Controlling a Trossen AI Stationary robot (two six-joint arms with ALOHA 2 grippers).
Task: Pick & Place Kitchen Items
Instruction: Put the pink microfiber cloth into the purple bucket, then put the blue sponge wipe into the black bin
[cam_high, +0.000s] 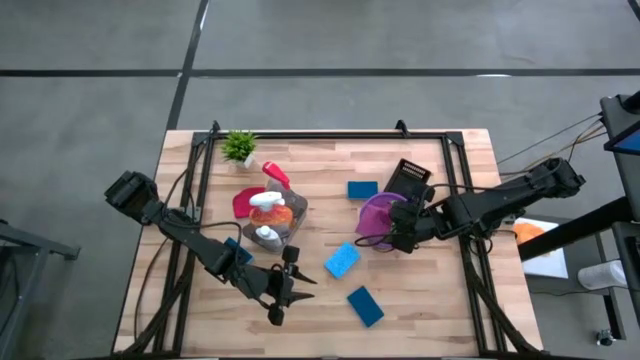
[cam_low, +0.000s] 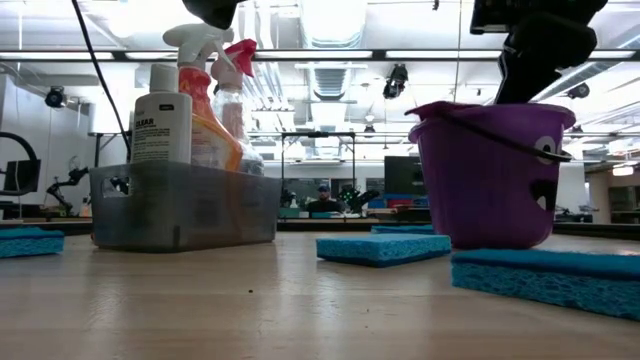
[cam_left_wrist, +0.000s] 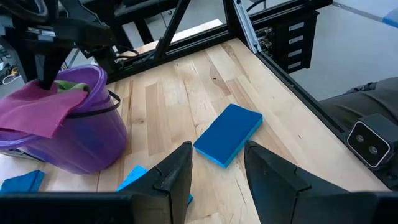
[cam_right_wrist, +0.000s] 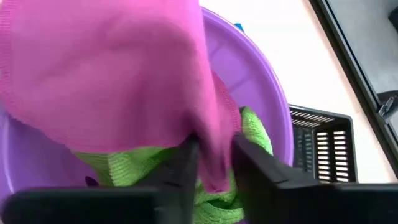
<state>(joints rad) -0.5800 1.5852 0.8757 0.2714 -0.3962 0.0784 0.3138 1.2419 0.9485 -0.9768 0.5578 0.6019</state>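
1. dropping the magenta cloth (cam_right_wrist: 106, 74) into the purple bucket (cam_right_wrist: 273, 118); it drapes over the rim, half in, lying over a green cloth (cam_right_wrist: 137, 165) already inside.
2. right gripper (cam_right_wrist: 214, 158) sits over the bucket, fingers narrow with cloth between them; looks like a pinch, grip maybe loosening.
3. to do it well: open fully above the bucket's middle, lift straight up so the cloth doesn't snag and drag out.
4. overhang on the rim may need a push inward.
5. left gripper (cam_left_wrist: 217, 171) hovers partly open, holding nothing, near a blue sponge (cam_left_wrist: 228, 134) on the table (cam_left_wrist: 186, 81); likely the next pick.
6. bin with bottles (cam_high: 272, 215) stands well apart.
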